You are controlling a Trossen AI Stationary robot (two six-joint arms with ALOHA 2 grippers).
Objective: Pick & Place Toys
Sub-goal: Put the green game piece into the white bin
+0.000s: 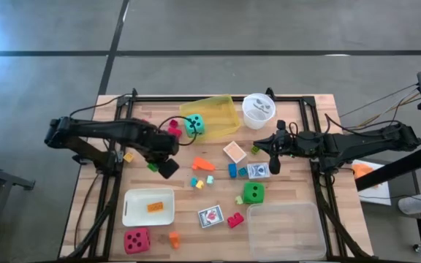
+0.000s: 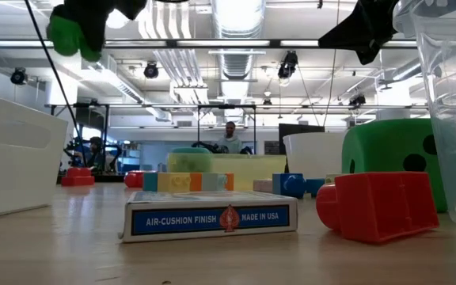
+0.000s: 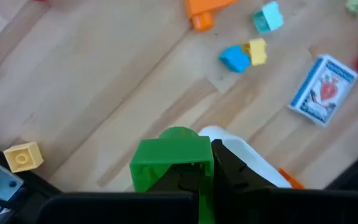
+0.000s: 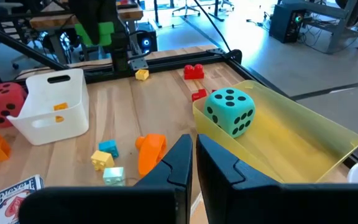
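Note:
My left gripper (image 1: 161, 166) is shut on a small green block (image 3: 173, 163) and hangs over the table's left middle, near the white tray (image 1: 131, 208). The block also shows in the high view (image 1: 152, 167) and the low view (image 2: 70, 33). My right gripper (image 4: 195, 163) is shut and empty, above the table near a blue card box (image 1: 258, 171). A teal die (image 4: 230, 111) lies in the yellow tray (image 4: 303, 134). A green die (image 1: 253, 193) and a red die (image 1: 137, 239) rest on the table. Small coloured blocks (image 1: 202, 164) lie scattered in the middle. My left gripper pinches the green block between its two fingers. One finger (image 3: 232, 171) lies against the block's side (image 3: 205, 163); the other shows in front of the block. The block is lifted clear, high above the table, with a round stud (image 3: 178, 133) on its far end.
A clear tray (image 1: 283, 230) stands at the near right, a round white cup (image 1: 258, 109) at the far edge. The white tray holds an orange block (image 1: 155, 207). A second card box (image 1: 210, 215) and a red block (image 1: 234, 220) lie near the front.

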